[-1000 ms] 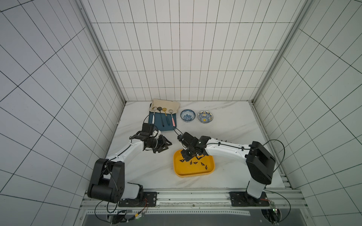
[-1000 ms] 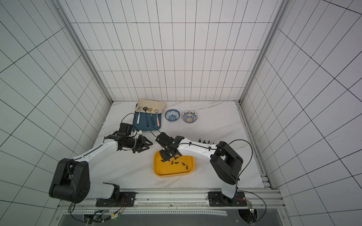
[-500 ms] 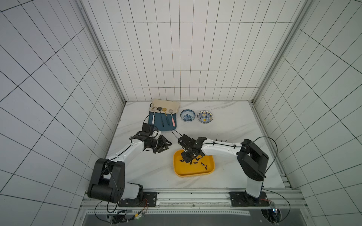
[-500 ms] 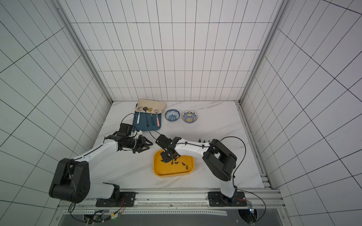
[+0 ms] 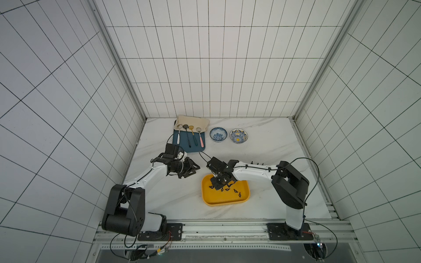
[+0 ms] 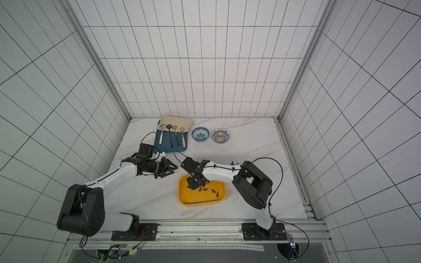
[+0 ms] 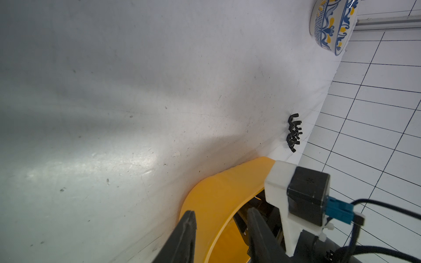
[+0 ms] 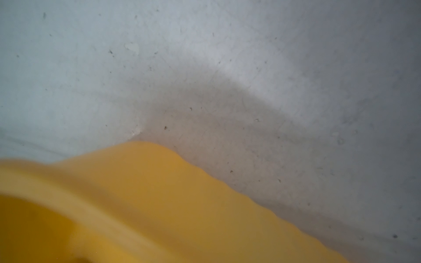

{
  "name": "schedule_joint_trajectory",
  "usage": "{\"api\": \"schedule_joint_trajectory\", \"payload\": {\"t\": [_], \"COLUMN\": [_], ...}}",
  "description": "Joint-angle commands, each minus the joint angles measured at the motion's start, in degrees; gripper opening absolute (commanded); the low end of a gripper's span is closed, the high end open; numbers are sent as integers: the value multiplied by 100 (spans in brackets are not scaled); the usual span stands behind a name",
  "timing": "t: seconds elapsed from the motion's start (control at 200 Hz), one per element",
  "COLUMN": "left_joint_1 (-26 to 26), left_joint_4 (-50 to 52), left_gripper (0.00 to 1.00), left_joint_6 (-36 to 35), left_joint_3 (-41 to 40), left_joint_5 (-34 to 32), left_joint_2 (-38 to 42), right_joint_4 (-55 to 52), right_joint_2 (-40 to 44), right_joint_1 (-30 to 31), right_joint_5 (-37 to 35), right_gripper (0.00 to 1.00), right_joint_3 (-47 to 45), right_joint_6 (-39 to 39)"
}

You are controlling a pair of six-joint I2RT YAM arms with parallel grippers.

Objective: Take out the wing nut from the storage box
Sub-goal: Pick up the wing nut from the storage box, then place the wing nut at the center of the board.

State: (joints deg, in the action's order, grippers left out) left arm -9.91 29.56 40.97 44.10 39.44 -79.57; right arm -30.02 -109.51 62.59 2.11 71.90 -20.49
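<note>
The yellow storage box (image 5: pixel 223 200) (image 6: pixel 200 200) sits on the marble table near the front, with several small black wing nuts (image 5: pixel 235 190) (image 6: pixel 213 190) loose on its floor. My right gripper (image 5: pixel 219 182) (image 6: pixel 194 183) points down into the box's far left part, right over the nuts. Its fingers are hidden there, and the right wrist view shows only the blurred yellow rim (image 8: pixel 159 193). My left gripper (image 5: pixel 193 169) (image 7: pixel 221 211) hovers open just left of the box, holding nothing. The box's corner (image 7: pixel 216 198) lies beyond its fingers.
Several wing nuts (image 5: pixel 256 162) (image 7: pixel 293 132) stand in a row on the table behind the right forearm. At the back are two patterned bowls (image 5: pixel 218 134) (image 5: pixel 238 136), a dark-blue tray (image 5: pixel 189 148) with spoons and a beige cloth (image 5: pixel 192 120).
My right gripper has moved slightly left and lower into the box, and its elbow has swung left. The left arm has not moved.
</note>
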Motion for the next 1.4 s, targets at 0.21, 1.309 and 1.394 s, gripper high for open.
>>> {"api": "schedule_joint_trajectory", "payload": {"t": [0.21, 1.309, 1.394], "left_joint_1": [24, -3700, -3706], "left_joint_4": [-133, -1866, -1837], "left_gripper": [39, 38, 38], "left_joint_6": [-28, 1285, 1253], "left_joint_3": [-50, 2553, 2633], "left_joint_5": [-53, -144, -136], "left_joint_2": [38, -2250, -2364], "right_joint_4": [-39, 77, 185], "right_joint_2": [215, 3526, 3417], "right_joint_1": [-33, -3267, -3351], "right_joint_5": [-179, -800, -827], "right_gripper": [3, 0, 0], "right_joint_3": [37, -3296, -3371], "right_joint_6": [-148, -1061, -1121]}}
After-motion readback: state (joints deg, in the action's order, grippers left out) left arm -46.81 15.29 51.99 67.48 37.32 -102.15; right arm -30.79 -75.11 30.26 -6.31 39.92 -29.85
